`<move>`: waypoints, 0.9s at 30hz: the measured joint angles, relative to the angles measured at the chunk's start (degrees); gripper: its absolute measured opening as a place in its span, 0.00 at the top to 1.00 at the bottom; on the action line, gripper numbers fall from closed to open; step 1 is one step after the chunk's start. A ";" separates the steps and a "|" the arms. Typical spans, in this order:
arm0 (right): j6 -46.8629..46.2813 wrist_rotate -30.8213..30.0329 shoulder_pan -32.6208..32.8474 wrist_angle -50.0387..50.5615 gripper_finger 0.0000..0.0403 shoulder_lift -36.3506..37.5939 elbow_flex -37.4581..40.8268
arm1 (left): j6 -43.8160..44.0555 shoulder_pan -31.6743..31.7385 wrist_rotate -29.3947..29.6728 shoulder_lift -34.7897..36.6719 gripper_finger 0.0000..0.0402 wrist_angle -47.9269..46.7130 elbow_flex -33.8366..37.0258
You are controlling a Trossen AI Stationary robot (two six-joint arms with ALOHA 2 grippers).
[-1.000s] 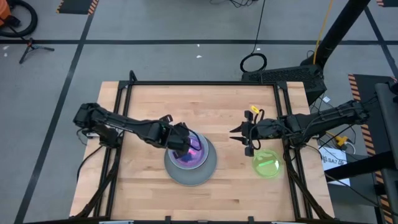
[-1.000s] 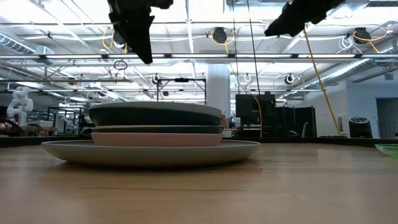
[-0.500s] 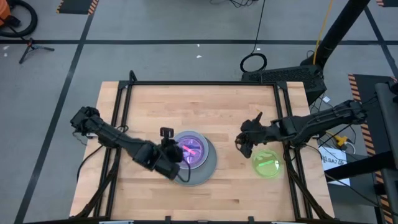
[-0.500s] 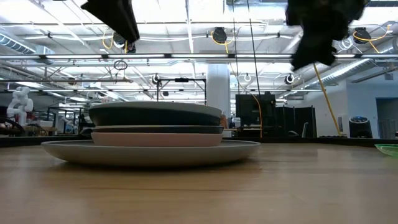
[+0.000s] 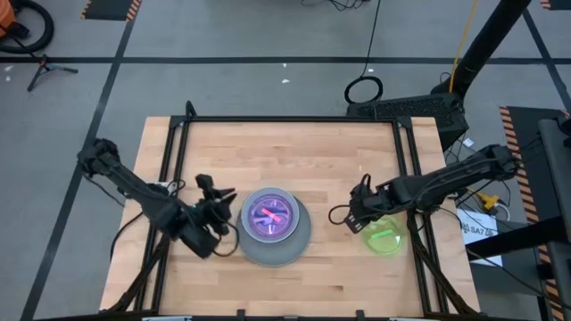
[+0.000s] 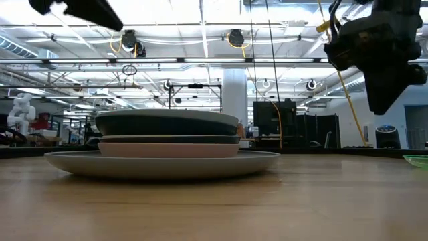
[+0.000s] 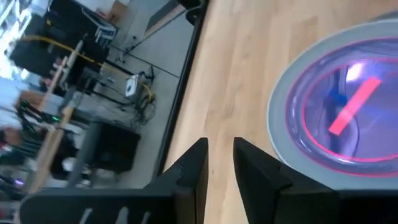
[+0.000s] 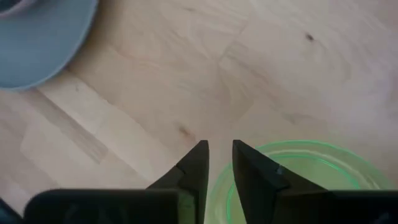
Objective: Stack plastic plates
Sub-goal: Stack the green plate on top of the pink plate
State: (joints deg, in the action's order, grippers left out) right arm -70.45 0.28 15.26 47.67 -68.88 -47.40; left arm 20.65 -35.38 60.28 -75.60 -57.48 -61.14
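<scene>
The plates stand stacked at the table's middle: the big grey plate [image 5: 294, 245] rests on the wood, with a peach-pink plate [image 6: 167, 148] and a dark teal one [image 6: 167, 124] above it and a translucent purple plate [image 5: 272, 217] on top. A green plate [image 5: 384, 237] lies flat near the table's right edge. My left gripper [image 5: 214, 189] hovers left of the stack, fingers close together [image 7: 220, 149], holding nothing. My right gripper [image 5: 350, 217] hangs in the air just over the green plate's left rim [image 8: 298, 158], fingers close together, holding nothing.
Bare wood [image 5: 330, 160] lies between the stack and the green plate and along the far half of the table. The black frame rails [image 5: 174, 160] run along the left and right edges. Cables and equipment sit beyond the right edge [image 5: 482, 214].
My left gripper has drawn back from above the stack toward the table's left edge, and has turned to point toward the far edge. My right gripper has moved toward the near edge and down, closer to the green plate. The plates have stayed put.
</scene>
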 joint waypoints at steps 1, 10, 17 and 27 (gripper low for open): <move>-0.32 0.02 -0.05 -0.11 0.85 -0.47 0.00 | -0.36 0.47 -0.01 1.98 0.79 2.53 2.25; 6.53 -0.14 -3.98 -1.11 0.92 -6.81 -8.41 | -20.95 3.30 -12.35 16.78 0.79 37.72 19.76; 8.93 4.74 -5.92 10.17 0.96 -15.30 -16.47 | -33.30 5.01 -29.54 20.71 0.79 54.84 23.76; 9.63 14.28 -2.25 19.39 0.93 -23.34 -17.64 | -32.20 4.99 -28.80 20.57 0.79 54.18 22.19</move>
State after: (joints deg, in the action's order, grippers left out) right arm -60.82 14.56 13.01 67.06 -92.22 -65.04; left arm -11.55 -30.39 31.48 -55.03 -3.30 -38.95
